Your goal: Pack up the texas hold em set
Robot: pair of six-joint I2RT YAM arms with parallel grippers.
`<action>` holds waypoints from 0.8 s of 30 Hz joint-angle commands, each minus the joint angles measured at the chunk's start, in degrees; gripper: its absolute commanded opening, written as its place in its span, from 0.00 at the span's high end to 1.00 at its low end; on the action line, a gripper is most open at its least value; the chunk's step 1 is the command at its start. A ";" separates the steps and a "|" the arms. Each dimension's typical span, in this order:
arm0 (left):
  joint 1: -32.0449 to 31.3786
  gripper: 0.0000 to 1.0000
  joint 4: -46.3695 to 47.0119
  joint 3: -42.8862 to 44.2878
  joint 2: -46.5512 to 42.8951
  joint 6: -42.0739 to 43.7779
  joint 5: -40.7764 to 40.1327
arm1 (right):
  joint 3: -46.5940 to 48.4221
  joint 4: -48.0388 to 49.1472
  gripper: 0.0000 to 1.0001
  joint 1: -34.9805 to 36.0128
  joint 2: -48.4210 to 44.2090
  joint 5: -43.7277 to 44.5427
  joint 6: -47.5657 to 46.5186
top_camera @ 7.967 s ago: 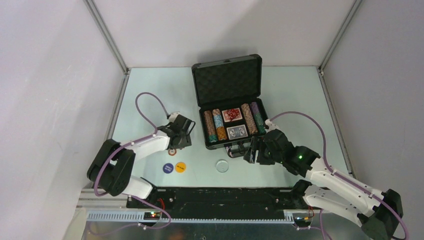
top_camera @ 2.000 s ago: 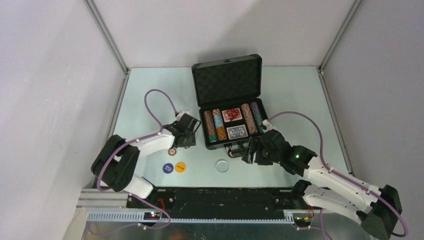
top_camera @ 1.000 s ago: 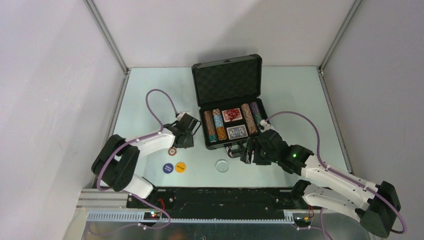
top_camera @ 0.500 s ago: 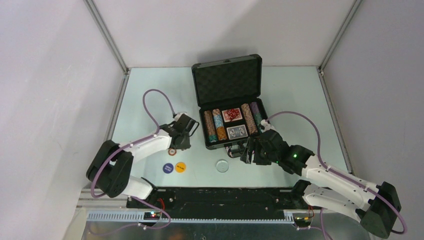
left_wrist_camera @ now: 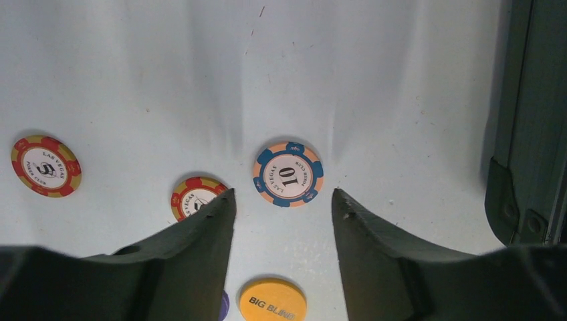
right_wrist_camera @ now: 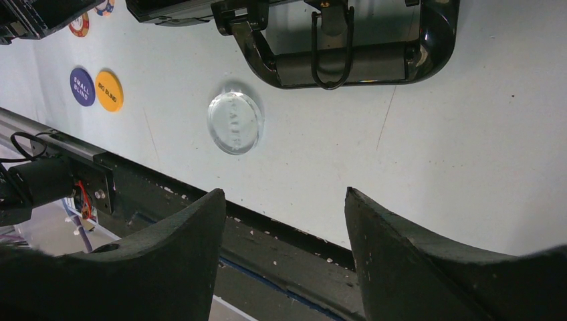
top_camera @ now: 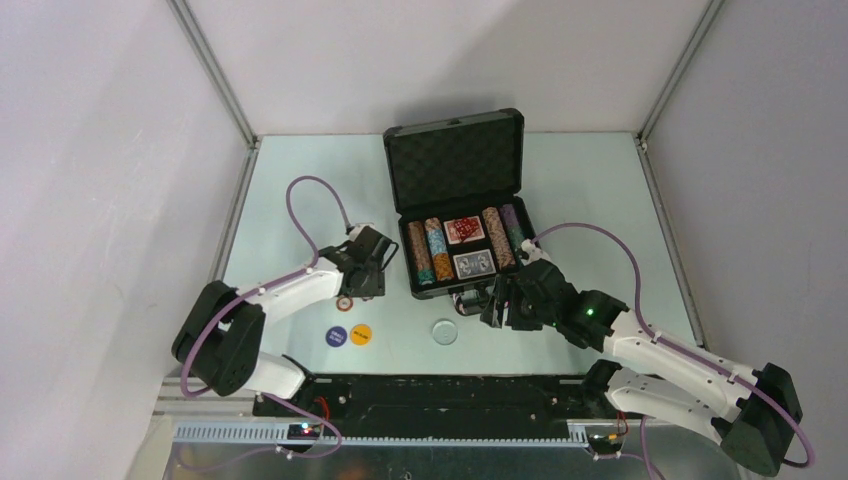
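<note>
Since my left claw point(left_wrist_camera: 281, 200) hangs spread and empty just above the table point(left_wrist_camera: 401, 80), the trouble I foresee lies with the flat chips under it. The orange-and-blue chip point(left_wrist_camera: 288, 174) sits just ahead of my fingertips, in line with the gap. A red-and-yellow chip point(left_wrist_camera: 192, 199) lies half hidden beneath my left-hand finger. If I drop and close from here, I judge that finger could land on the neighbour and skate it off, or drag both together. A chip this thin gives the pads little edge, so it may flip or slip out. A red chip point(left_wrist_camera: 45, 166) lies well off to the claw's left, and the yellow big-blind button point(left_wrist_camera: 273, 301) is under my palm. Right of the claw rises the wall of the black case point(left_wrist_camera: 528, 134), and a swing that way would knock it.

My right claw point(right_wrist_camera: 284, 200) is spread too and grips nothing. The case handle point(right_wrist_camera: 348, 53) is beyond its fingertips and the clear round button point(right_wrist_camera: 235, 122) ahead to the left. A careless push forward could shove the case and jog what is packed.

Beyond both claws the case stands open with its lid point(top_camera: 455, 165) raised, egg-crate foam showing. Its tray holds four rows of striped chips point(top_camera: 420, 255) flanking two card decks point(top_camera: 465, 231), one behind the other. Dice I cannot make out.
</note>
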 commanded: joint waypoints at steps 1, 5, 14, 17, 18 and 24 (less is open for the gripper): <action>0.31 0.38 0.93 1.18 0.54 0.94 -1.09 | 0.40 0.89 0.31 0.26 -0.46 0.57 0.25; 0.45 0.37 2.32 1.09 1.40 1.53 -0.39 | 0.40 1.15 0.31 0.30 -0.45 0.38 0.25; 0.60 0.38 4.65 1.31 4.42 2.38 0.05 | 0.40 0.88 0.31 0.28 -0.69 0.37 0.17; 0.61 0.39 5.01 1.14 5.04 2.44 0.38 | 0.40 0.75 0.31 0.31 -0.63 0.54 0.24; 0.60 0.39 5.27 0.96 5.30 2.41 0.48 | 0.40 0.73 0.31 0.31 -0.62 0.59 0.25; 0.67 0.43 6.91 -0.56 6.20 2.05 4.18 | 0.40 0.44 0.31 0.25 -0.71 0.81 0.27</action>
